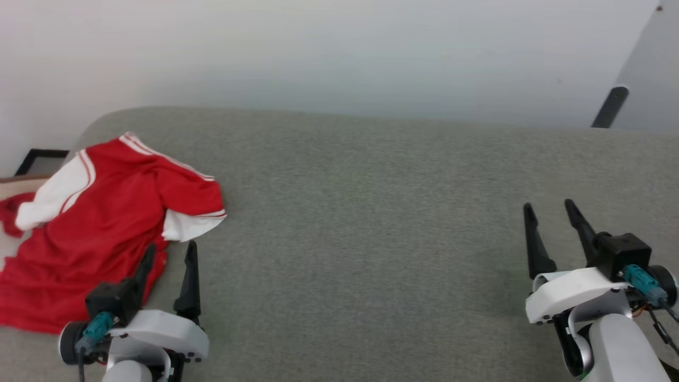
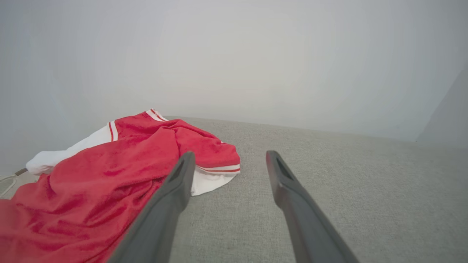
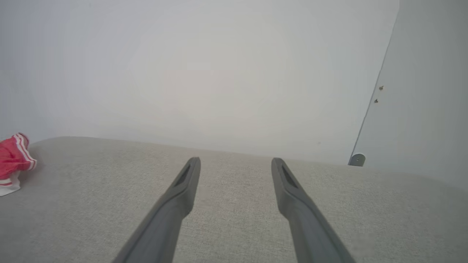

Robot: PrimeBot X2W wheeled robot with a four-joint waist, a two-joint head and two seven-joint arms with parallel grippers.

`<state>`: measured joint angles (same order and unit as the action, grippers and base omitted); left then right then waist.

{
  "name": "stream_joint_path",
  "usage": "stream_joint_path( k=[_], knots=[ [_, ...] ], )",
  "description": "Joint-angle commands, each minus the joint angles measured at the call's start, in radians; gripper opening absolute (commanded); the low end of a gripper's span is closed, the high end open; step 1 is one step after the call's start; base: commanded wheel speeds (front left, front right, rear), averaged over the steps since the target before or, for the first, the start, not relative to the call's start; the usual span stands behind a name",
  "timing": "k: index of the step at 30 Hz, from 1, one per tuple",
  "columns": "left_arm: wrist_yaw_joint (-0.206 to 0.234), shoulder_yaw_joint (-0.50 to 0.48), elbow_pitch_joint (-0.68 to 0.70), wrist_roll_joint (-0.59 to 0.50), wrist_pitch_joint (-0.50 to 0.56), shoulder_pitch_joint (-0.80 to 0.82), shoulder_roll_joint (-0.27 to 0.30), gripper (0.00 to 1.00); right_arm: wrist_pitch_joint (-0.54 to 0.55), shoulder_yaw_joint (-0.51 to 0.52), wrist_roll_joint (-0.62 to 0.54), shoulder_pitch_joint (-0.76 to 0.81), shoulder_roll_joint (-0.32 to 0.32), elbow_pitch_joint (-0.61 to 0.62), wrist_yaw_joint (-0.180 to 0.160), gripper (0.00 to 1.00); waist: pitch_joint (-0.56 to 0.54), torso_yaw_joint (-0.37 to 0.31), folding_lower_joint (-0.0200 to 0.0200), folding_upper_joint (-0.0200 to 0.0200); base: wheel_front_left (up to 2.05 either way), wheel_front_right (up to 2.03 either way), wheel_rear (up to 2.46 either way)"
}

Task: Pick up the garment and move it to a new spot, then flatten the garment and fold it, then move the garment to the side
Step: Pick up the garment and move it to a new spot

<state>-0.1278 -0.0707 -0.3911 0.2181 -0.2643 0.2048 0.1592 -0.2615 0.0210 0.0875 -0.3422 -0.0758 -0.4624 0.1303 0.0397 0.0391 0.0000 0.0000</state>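
Note:
The garment (image 1: 101, 223) is a red jersey with white sleeves and red-white striped trim, lying crumpled at the left end of the grey surface (image 1: 371, 223); its lettering is hidden. In the left wrist view the garment (image 2: 109, 182) spreads across the lower left, one white sleeve end just beyond the fingertips. My left gripper (image 1: 170, 253) is open at the garment's near right edge, its left finger over red cloth, nothing between the fingers. My right gripper (image 1: 549, 208) is open far to the right over bare fabric. The right wrist view catches a bit of the garment (image 3: 12, 160) at its left edge.
A pale wall rises behind the grey surface. A dark frame (image 1: 40, 159) and a tan surface lie past the left end, with a bit of red cloth (image 1: 8, 212) hanging there. A dark door stop (image 1: 610, 106) and a door (image 3: 431, 91) stand at the back right.

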Motion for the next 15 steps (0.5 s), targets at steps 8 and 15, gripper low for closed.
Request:
stream_joint_path(
  k=[8,15],
  knots=[
    [0.000,-0.015,-0.014,-0.019,0.000,0.015,-0.023,1.00,-0.003,-0.079,0.043,0.022,-0.016,0.014,0.001,1.00,0.000,0.158,0.0000,0.0000,0.00,0.00,0.00],
    [0.021,-0.046,-0.021,-0.031,0.000,-0.010,-0.043,1.00,-0.003,-0.161,0.074,0.012,-0.023,0.013,0.001,1.00,-0.004,0.331,0.0000,0.0000,0.00,0.00,0.00]
  ],
)
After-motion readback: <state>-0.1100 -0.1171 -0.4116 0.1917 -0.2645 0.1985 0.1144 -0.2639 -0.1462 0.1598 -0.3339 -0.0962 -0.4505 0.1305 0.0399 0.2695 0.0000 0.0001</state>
